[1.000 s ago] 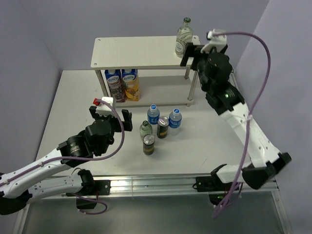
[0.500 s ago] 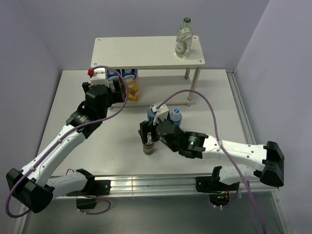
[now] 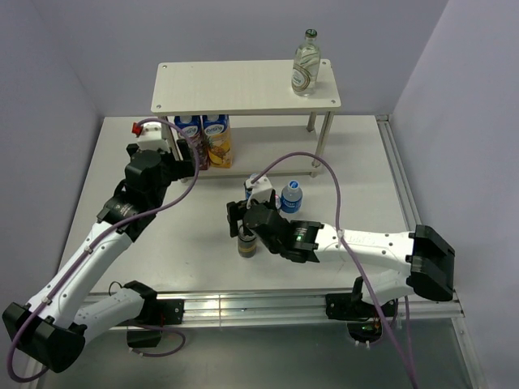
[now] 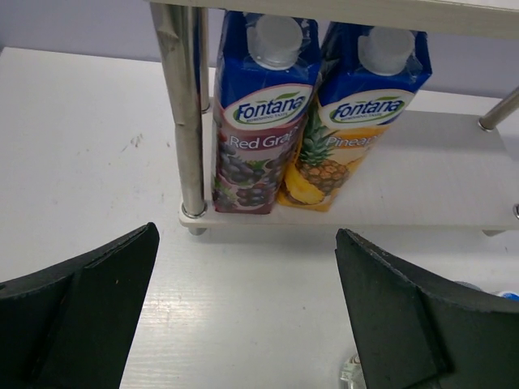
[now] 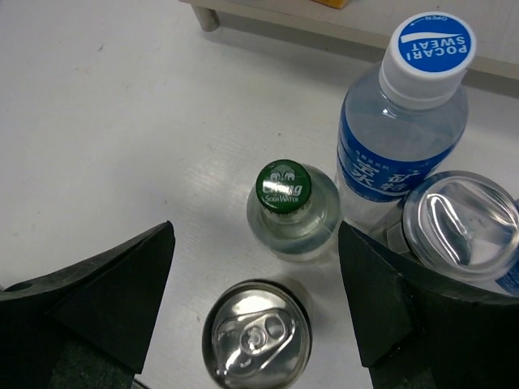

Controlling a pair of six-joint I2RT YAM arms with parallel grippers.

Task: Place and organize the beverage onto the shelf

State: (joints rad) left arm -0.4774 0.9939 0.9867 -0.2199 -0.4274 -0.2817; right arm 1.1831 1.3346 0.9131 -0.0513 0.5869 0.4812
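On the white table [image 3: 357, 162], before the shelf [image 3: 235, 85], drinks stand clustered. The right gripper [image 5: 255, 243], on the nearer arm, hangs open above the green-capped bottle [image 5: 285, 203], which stands upright, cap toward the spread fingers. The left gripper [image 4: 246, 239] is open and empty, facing 2 juice cartons [image 4: 316, 121].

The near can [image 5: 255, 344] and water bottle [image 5: 405, 138] hem the green-capped bottle [image 5: 285, 207]; left side free.
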